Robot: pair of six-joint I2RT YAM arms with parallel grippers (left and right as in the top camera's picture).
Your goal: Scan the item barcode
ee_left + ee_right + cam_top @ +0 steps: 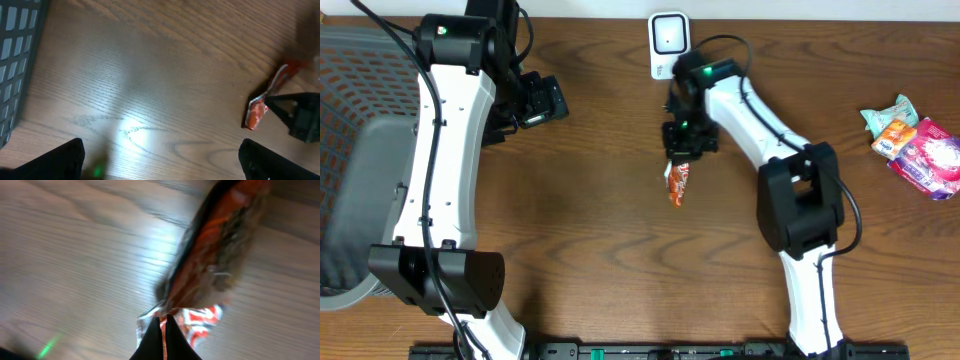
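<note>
Your orange-and-red crinkled foil snack packet (678,184) is at centre frame overhead, below the white boxy plastic scanner (668,45). The right gripper (162,330) pinches its middle, jaws clamped tight. Expect it to be light, floppy and slick, so grip the flat seam, not the puffy body. The left gripper (160,165) hangs with jaws wide over the grained wooden tabletop (150,75).

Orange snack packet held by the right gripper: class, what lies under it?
Wooden table shows all around the orange snack packet. The patch directly beneath it is covered, so unseen.
</note>
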